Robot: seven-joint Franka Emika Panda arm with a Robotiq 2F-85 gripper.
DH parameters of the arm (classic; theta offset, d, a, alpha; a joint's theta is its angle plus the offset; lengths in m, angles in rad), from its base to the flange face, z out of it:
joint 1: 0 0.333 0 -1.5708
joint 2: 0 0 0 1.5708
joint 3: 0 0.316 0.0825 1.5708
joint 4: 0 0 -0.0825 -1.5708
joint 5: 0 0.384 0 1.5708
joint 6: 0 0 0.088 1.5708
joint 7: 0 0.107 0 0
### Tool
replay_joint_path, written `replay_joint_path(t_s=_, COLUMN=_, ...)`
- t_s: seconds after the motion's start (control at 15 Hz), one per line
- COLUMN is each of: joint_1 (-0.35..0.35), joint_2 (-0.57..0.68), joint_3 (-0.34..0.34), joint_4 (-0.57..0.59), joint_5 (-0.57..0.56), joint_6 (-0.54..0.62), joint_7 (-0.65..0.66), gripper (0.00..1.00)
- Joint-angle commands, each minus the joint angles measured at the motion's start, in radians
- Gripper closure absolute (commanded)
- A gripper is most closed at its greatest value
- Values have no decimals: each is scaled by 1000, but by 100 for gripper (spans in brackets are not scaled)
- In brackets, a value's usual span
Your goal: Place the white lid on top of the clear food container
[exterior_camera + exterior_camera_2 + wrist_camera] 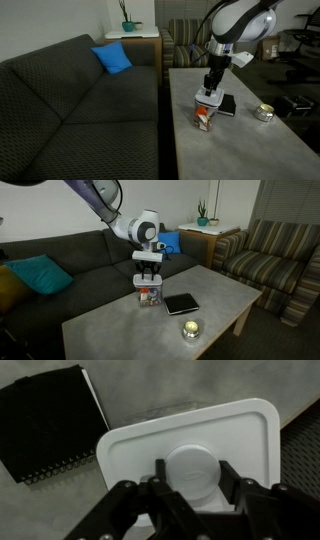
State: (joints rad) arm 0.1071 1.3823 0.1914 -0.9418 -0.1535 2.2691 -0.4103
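The white lid (190,450) fills the wrist view, flat, with a raised round knob in its middle. My gripper (190,478) has a finger on each side of that knob and is shut on it. In both exterior views the lid (207,99) (148,282) lies level on top of the clear food container (204,119) (149,297), which stands on the grey table with orange and red contents showing. The gripper (210,90) (148,275) points straight down onto it. The container is hidden under the lid in the wrist view.
A black flat book-like rectangle (227,105) (181,304) (45,420) lies close beside the container. A small round shiny tin (264,113) (190,329) sits farther along the table (250,150). A dark sofa (70,100) runs along the table's edge.
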Motion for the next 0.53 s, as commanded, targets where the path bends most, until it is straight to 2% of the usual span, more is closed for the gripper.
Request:
replay_joint_path(t_s=0.0, joint_1=26, joint_2=-15, joint_3=-31, joint_4=-7, joint_5=-14, joint_6=-83, joint_7=49, gripper=71)
replay_joint_path(t_s=0.47, joint_1=60, joint_2=0, joint_3=-74, joint_4=19, joint_5=-46, joint_6=-69, joint_7=88, gripper=71)
